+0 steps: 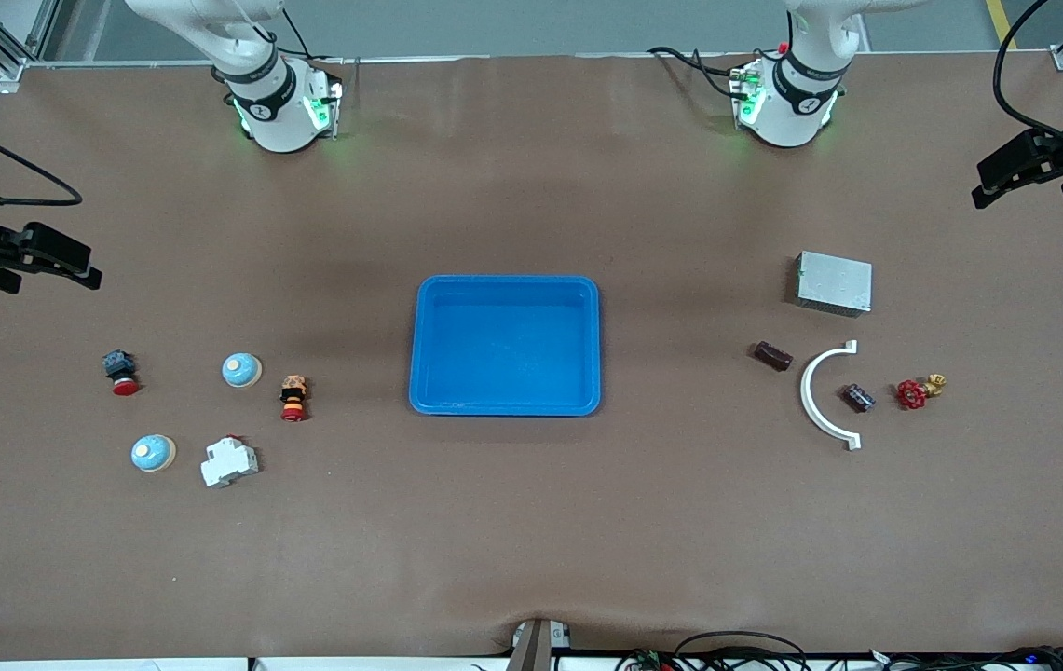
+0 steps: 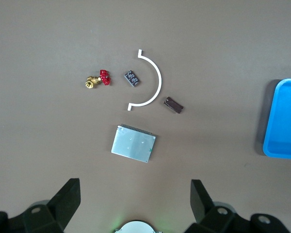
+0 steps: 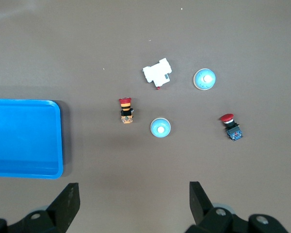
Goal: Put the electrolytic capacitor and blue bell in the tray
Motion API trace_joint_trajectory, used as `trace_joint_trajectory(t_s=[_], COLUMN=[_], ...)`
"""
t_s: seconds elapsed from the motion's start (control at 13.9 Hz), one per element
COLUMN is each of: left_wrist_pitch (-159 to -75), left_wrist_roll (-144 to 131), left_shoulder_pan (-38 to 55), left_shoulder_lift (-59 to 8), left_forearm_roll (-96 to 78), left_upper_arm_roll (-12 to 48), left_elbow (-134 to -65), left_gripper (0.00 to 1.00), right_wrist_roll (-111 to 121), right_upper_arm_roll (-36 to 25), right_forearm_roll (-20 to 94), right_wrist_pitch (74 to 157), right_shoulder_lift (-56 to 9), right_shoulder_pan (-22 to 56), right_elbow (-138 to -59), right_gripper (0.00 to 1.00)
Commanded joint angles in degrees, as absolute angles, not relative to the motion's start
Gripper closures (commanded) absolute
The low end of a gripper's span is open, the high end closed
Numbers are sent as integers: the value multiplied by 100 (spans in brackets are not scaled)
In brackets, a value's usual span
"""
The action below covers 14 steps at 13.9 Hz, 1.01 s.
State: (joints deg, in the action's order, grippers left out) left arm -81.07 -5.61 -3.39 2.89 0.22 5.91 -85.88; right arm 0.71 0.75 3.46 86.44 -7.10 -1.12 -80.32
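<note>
1. I see the shallow bright-blue plastic tray mid-counter, nothing in it.
2. Two pale-blue dome bells sit toward the right arm's end.
3. The small dark cylinder, probably the electrolytic capacitor, lies inside the white curved bracket.
4. Left gripper and right gripper wait high over the counter's ends, jaws released.

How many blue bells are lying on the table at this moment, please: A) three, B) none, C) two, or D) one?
C: two round blue bells lie toward the right arm's end of the table, one blue bell beside the striped push button, the other bell nearer the front camera beside the white breaker; neither is in the tray.
</note>
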Motion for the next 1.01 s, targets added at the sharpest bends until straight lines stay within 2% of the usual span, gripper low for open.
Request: trace_joint_trajectory(t_s=[0.0, 0.22, 0.5, 0.72, 0.94], left_wrist_pitch=[-8016, -7989, -8111, -8970, -10288], left_wrist_roll=[-501, -483, -545, -1051, -1818], left_shoulder_pan=[-387, -387, -378, -326, -325], left_shoulder_lift=[255, 264, 290, 299, 229], left_forearm_roll=[-79, -79, -88, -88, -97], left_upper_arm_roll=[598, 598, 606, 694, 984], left_elbow=[-8481, -8551, -9007, -9823, -10790], left_gripper=[0, 0, 0, 0, 0], right_wrist_roll=[79, 79, 79, 131, 141], right_upper_arm_roll=[70, 70, 79, 88, 79], right_forearm_roll=[360, 360, 194, 246, 150], right_wrist_pitch=[8622, 8622, 8631, 8920, 9175], right_shoulder_lift=[-721, -729, -756, -931, -1343], right_shoulder_pan=[-132, -97, -79, -36, 105], right_elbow=[-7980, -7980, -7989, -7989, -8016], right_gripper=[0, 0, 0, 0, 0])
